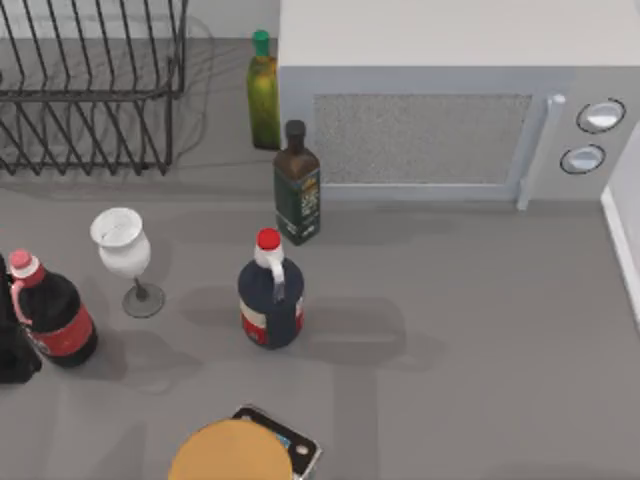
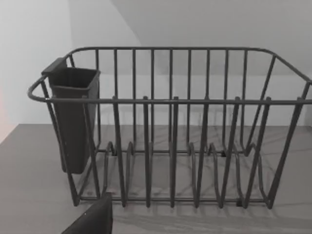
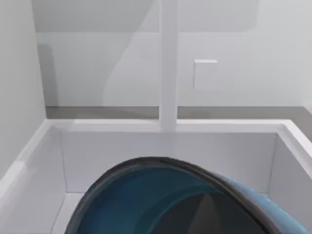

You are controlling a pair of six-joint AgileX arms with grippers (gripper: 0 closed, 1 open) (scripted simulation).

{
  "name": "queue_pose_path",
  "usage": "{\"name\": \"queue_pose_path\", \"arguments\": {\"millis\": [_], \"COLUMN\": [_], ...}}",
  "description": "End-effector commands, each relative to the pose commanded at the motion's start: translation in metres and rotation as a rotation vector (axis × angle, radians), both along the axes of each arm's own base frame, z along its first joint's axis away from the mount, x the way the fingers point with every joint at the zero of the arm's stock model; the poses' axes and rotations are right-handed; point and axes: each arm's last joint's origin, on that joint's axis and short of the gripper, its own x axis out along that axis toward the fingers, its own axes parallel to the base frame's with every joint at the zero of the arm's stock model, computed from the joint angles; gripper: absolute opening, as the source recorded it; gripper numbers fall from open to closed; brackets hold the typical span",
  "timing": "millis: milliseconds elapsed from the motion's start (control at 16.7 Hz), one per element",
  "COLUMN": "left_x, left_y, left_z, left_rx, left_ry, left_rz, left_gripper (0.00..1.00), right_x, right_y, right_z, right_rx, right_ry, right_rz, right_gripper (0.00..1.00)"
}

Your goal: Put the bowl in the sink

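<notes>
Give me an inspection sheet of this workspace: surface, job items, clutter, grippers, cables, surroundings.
Surface: grey countertop, bare on the right half.
Job's things: bowl, teal-blue inside, seen close in the right wrist view above the white sink basin; contact cannot be told.
Clutter: wire dish rack with dark cutlery cup; green bottle; dark oil bottle; wine glass; red-capped jug; cola bottle; tan-orange disc.
Grippers: left gripper faces the dish rack, right gripper is at the sink.
Cables: nothing seen.
Surroundings: microwave at the back, white wall.
</notes>
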Motion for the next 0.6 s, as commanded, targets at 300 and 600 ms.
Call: {"name": "queue_pose_path", "arguments": {"millis": [300,600], "left_x": [0.0000,0.0000], "left_y": [0.0000,0.0000], "left_z": [0.0000,0.0000], "left_rx": [0.000,0.000], "left_ry": [0.000,0.000], "left_rz": [0.000,0.000], "left_gripper": [1.00,1.00], "right_x": [0.0000,0.0000], "right_y": [0.0000,0.0000], "right_z": [0.0000,0.0000], "right_rx": [0.000,0.000], "right_ry": [0.000,0.000], "right_rz": [0.000,0.000], "right_gripper": [1.00,1.00]}}
